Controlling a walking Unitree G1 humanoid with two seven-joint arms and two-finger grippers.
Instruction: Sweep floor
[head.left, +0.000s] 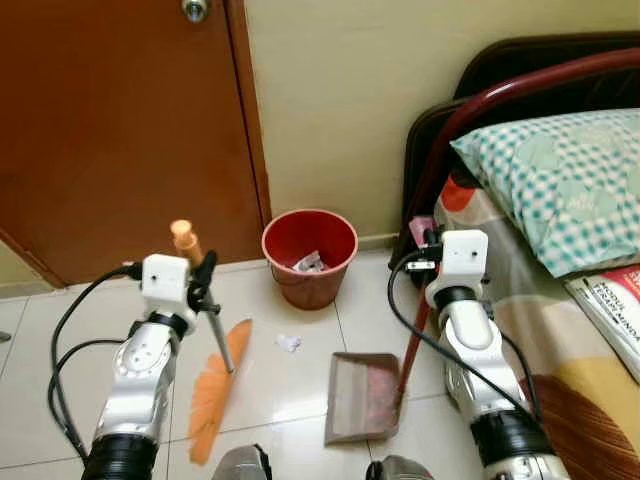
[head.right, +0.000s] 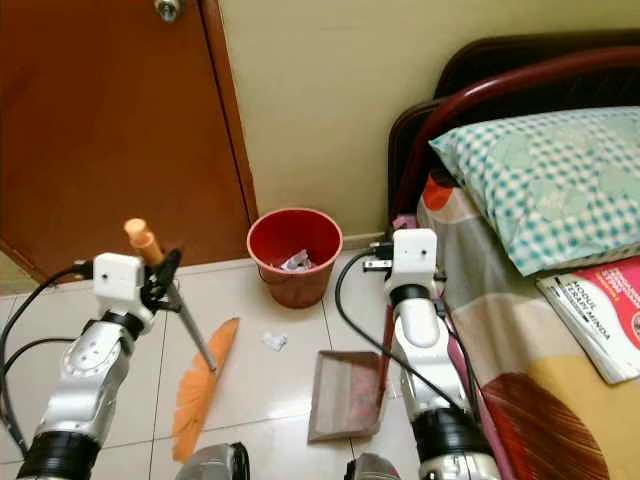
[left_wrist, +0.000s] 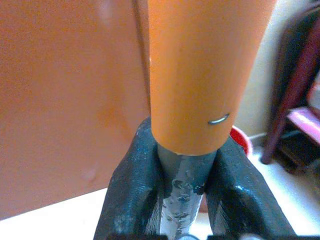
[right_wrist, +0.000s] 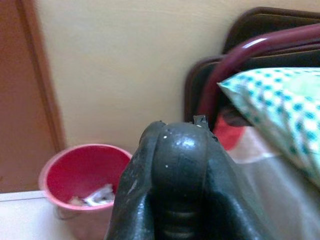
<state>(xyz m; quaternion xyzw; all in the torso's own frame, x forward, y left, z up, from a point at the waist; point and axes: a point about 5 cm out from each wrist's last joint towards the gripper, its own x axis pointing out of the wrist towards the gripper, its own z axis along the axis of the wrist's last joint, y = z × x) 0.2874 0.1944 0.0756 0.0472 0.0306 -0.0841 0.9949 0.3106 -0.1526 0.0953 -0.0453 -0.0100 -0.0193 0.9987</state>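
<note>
The left gripper (head.left: 203, 280) has its fingers clamped on the broom (head.left: 215, 385); the right gripper (right_wrist: 172, 165) is clamped on the dustpan (head.left: 362, 398) handle, near paper scrap (head.left: 288, 343).

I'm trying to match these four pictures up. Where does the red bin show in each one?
Left eye view: red bin against the wall, between door and bed.
Right eye view: same spot.
Left wrist view: a red sliver behind the orange broom handle.
Right wrist view: low corner.
Shared landmark: the door.
</note>
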